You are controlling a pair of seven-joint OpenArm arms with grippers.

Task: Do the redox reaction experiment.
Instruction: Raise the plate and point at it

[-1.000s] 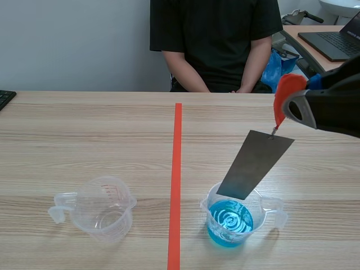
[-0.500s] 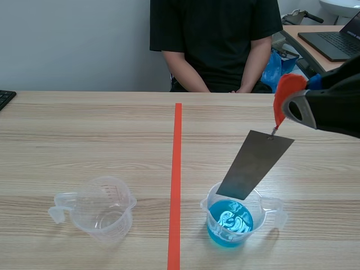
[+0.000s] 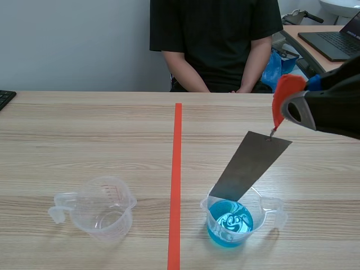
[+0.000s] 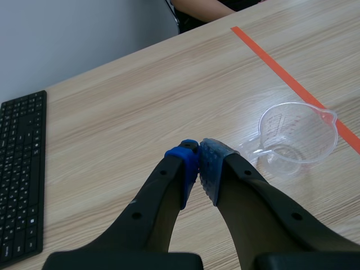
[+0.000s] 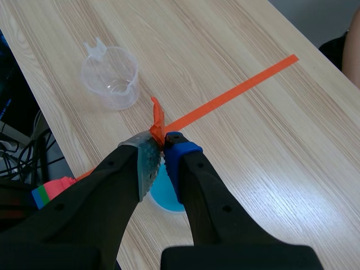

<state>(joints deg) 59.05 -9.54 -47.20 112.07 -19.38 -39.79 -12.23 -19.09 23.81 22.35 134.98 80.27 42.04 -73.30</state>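
Grey metal sheet (image 3: pixel 250 167) hangs at the scene's right, tip at the rim of the cup of blue liquid (image 3: pixel 216 232), lower right; we judge lifting next, straight up, rim close. Left wrist: left gripper (image 4: pixel 198 169) clenched, empty, clear cup (image 4: pixel 281 121) ahead. Right wrist: right gripper (image 5: pixel 161 147) pinches the orange tab (image 5: pixel 156 118)

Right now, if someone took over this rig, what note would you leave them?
Left gripper: shut on nothing, with the empty measuring cup ahead of it.
Right gripper: shut on the orange tab. The grey metal sheet hangs tilted from it, lower end at the rim of the cup of blue liquid.
Done: sheet is lifted, over the cup.
Left: probably lift it higher, clear of the cup.
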